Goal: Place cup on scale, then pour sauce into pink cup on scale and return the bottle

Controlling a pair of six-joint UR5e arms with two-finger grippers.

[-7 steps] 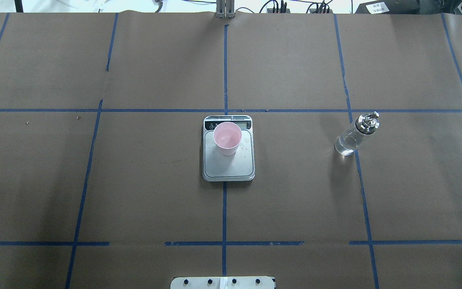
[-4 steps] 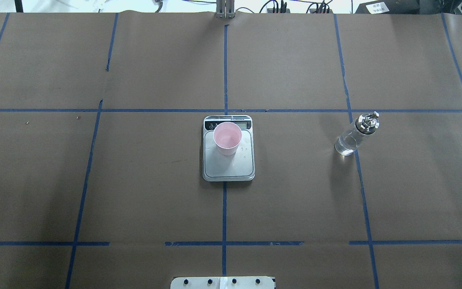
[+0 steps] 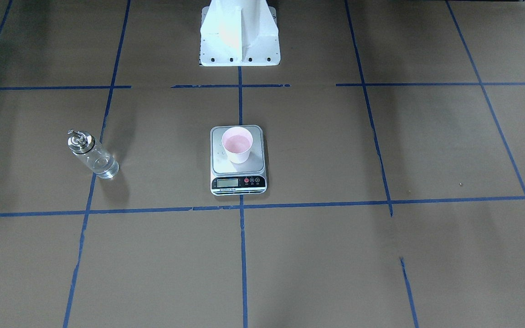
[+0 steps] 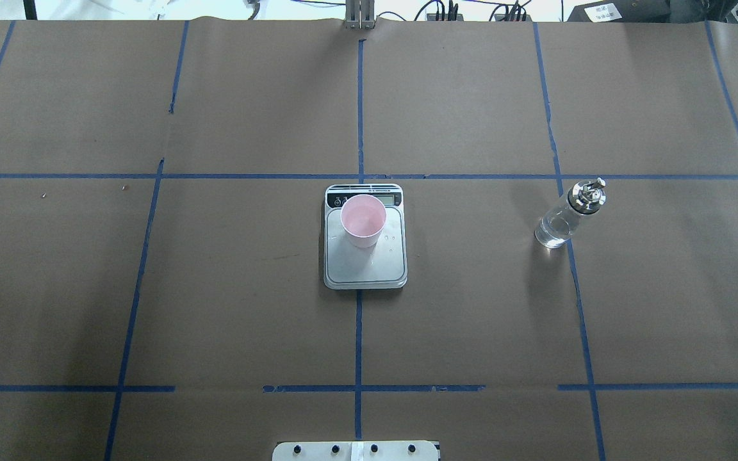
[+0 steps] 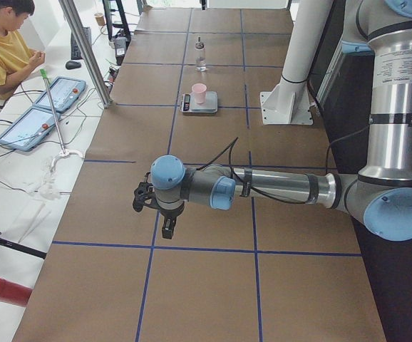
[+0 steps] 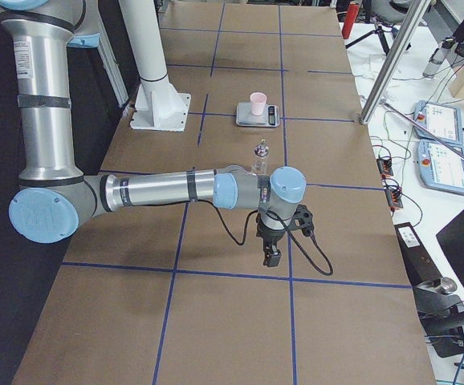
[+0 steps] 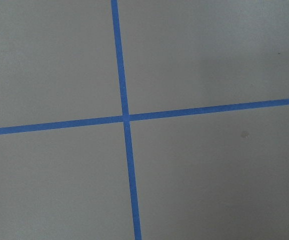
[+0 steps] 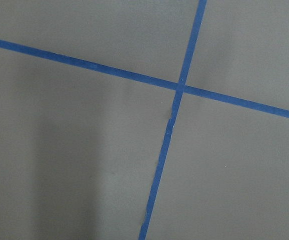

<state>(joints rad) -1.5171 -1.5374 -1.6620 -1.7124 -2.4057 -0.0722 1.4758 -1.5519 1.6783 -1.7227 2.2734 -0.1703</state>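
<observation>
The pale pink cup [image 4: 363, 221] stands upright on the far half of the silver scale [image 4: 366, 267] at the table's middle; both also show in the front view, cup [image 3: 237, 145] and scale [image 3: 238, 182]. The clear glass bottle [image 4: 564, 218] with a silver spout cap stands upright on the robot's right, clear sauce [image 4: 551, 232] in its lower part. It also shows in the front view [image 3: 93, 156]. My left gripper [image 5: 168, 229] and right gripper [image 6: 273, 258] hang low over bare table, far from these things; I cannot tell whether either is open or shut.
Blue tape lines grid the brown table cover. The white robot pedestal [image 3: 239, 32] stands behind the scale. An operator [image 5: 3, 43] sits beyond the far edge by tablets [image 5: 49, 107]. Both wrist views show only tape crossings.
</observation>
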